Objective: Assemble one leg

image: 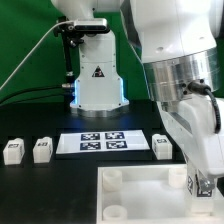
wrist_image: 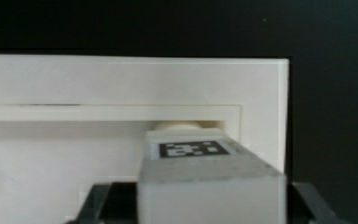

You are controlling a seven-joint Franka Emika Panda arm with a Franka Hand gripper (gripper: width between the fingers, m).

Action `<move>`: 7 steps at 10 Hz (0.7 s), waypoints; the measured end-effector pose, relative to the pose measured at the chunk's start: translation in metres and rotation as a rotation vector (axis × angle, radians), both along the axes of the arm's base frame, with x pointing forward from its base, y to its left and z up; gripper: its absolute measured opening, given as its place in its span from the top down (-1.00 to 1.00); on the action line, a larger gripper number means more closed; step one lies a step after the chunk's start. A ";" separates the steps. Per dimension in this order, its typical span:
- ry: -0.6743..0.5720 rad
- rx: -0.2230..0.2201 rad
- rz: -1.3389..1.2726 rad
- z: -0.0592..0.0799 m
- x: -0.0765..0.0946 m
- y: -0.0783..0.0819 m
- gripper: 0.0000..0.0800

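Note:
In the wrist view my gripper [wrist_image: 208,205] is shut on a leg [wrist_image: 204,165], a small white post with a black-and-white tag on its face. Dark fingers [wrist_image: 108,202] flank it on both sides. The leg's far end sits at a round corner socket [wrist_image: 179,128] of the big white rimmed tabletop panel [wrist_image: 87,85]; I cannot tell whether it is seated. In the exterior view the gripper [image: 205,185] is low over the panel [image: 140,200] at the exterior view's right, and the held leg is partly hidden by the gripper.
Three loose legs lie on the black table: two at the exterior view's left [image: 13,150] [image: 42,150] and one right of the marker board [image: 162,146]. The marker board [image: 100,142] lies mid-table. A white stand with a lit base [image: 98,85] is behind it.

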State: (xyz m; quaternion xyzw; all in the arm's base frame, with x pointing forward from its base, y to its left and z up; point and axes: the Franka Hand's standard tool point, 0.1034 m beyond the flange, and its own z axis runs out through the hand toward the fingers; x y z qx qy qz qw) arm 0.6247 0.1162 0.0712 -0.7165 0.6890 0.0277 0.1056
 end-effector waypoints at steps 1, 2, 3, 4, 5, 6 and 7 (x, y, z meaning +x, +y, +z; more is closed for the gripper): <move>-0.011 -0.006 0.061 0.000 0.000 0.001 0.25; -0.025 -0.017 0.156 -0.002 -0.003 0.003 -0.24; -0.050 -0.035 0.343 -0.002 -0.003 0.003 -0.50; -0.066 -0.048 0.479 -0.001 -0.004 0.006 -0.50; -0.083 -0.074 0.640 0.000 -0.006 0.012 -0.59; -0.108 -0.085 0.758 -0.001 -0.006 0.010 -0.62; -0.127 -0.098 0.866 -0.001 -0.005 0.008 -0.62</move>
